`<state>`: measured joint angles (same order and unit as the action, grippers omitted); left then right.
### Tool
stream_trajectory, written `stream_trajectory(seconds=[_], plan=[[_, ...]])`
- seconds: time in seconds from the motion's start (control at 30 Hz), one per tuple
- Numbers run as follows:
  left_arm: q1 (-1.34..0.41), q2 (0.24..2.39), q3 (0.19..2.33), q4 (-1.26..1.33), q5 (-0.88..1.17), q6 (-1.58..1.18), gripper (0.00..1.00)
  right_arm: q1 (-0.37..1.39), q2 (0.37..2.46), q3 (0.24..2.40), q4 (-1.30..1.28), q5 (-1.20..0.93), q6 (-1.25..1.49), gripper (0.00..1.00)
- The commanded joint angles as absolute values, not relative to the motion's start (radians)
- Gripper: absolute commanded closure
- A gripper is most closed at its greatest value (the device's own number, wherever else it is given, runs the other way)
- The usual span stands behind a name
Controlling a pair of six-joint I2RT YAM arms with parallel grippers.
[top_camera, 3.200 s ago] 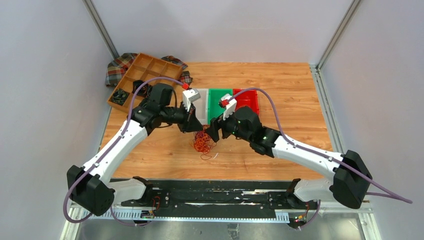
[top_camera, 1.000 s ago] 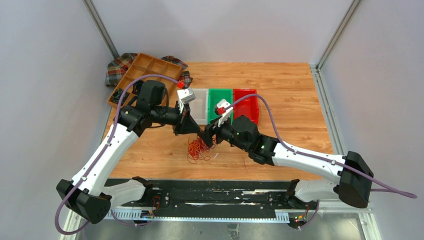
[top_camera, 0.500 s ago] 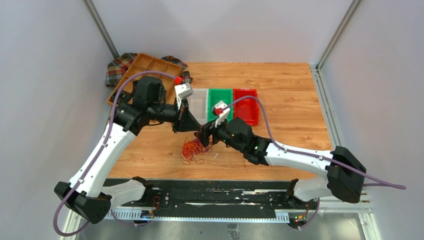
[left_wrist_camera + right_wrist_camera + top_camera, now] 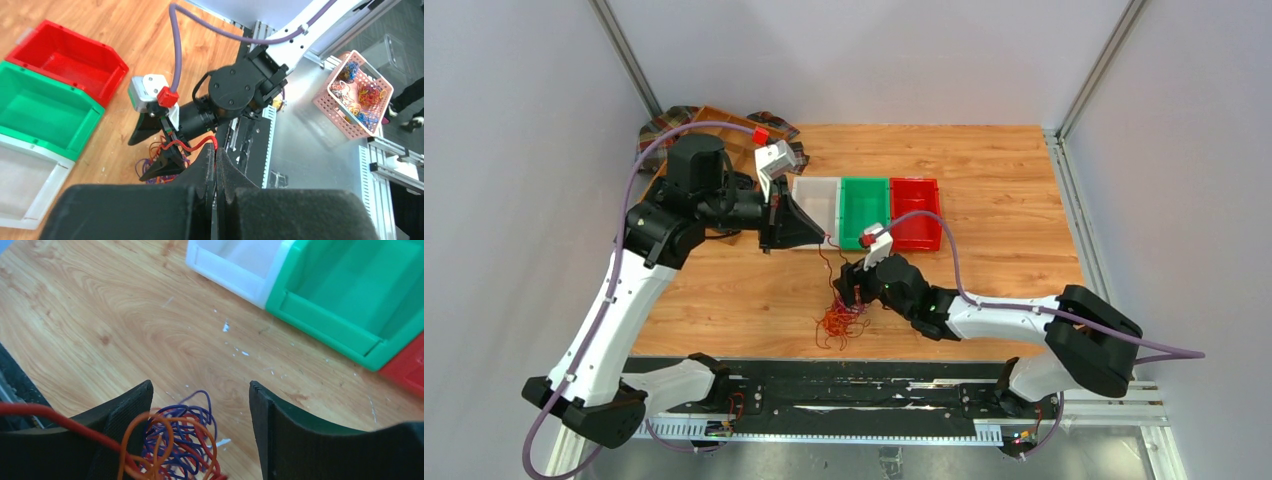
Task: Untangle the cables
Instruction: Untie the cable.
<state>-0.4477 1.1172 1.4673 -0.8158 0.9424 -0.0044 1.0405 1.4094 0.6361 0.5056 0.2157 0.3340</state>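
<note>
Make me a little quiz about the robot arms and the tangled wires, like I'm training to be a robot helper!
1. True or false: the left gripper is shut on a red cable.
2. Pick one. The middle bin is: A white, B green, C red.
3. Fill in: the right gripper, down at the cables, is ____ (open or shut).

Key: 1 true; 2 B; 3 open.
</note>
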Motion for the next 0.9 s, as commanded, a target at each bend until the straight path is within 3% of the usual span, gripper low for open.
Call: stream_trajectory(seconds=[0.0, 0.4, 0.7, 0.87], plan=[[-0.454, 1.098, 1.576, -0.79, 0.933, -0.036, 0.99, 1.026, 1.427, 0.577, 0.517, 0.283, 0.36, 0.3], [-0.454, 1.15, 1.916, -0.751, 0.647, 0.019, 1.0, 1.015, 1.443, 0.483, 0.534, 0.346, 0.391, 0.32], [-0.454, 1.057, 1.867, -0.368, 0.358, 0.087, 0.99, 1.011, 1.428, 0.44, 0.534, 0.354, 0.404, 0.32], [-0.455, 1.096, 1.945, -0.43, 0.382, 0.079, 0.99, 1.011, 1.406, 0.425, 0.528, 0.364, 0.402, 0.32]])
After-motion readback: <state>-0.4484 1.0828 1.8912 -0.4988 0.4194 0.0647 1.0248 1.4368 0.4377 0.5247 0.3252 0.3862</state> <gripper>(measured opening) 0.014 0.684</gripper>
